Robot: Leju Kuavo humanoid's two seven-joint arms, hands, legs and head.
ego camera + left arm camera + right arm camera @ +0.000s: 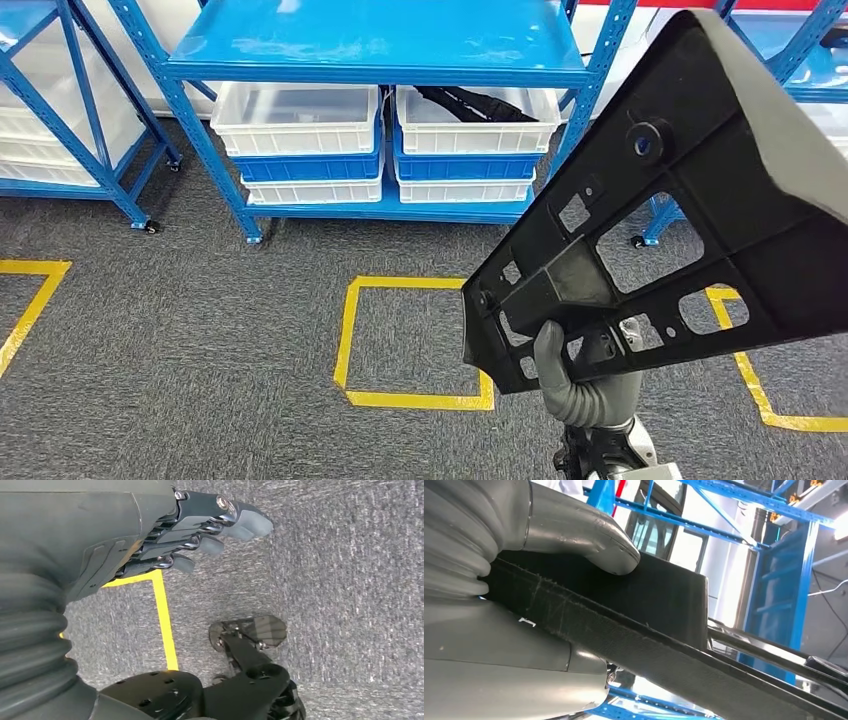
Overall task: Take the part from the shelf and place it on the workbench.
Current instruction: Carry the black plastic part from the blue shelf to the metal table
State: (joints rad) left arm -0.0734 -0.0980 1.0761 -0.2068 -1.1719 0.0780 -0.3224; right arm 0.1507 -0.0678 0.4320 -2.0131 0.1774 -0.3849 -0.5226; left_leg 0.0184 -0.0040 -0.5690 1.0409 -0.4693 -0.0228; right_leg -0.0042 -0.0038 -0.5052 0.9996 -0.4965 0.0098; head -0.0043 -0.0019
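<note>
Your right hand [590, 385] holds the part [660, 220] from below: its grey thumb lies over the lower edge, and in the right wrist view the thumb [584, 527] presses on the black face of the part while the palm supports the other side. The grip looks firm, but I judge this only from the thumb.

Your left hand [200, 525] holds nothing; it hangs over the floor with the fingers apart and only a little bent.

So the first half seems done: the part is off the shelf [380, 50] and in the air in front of it, to its right side. The workbench is not in view, so the carrying and the placing are left.

The part is a flat black plastic panel, matte, with ribs, many cut-out windows and a round boss; its edge looks rough. The shelf is blue painted metal, with white and blue bins [295, 120] under its top board. In front of the shelf the carpet [200, 330] is grey with a yellow tape square [350, 330].
</note>
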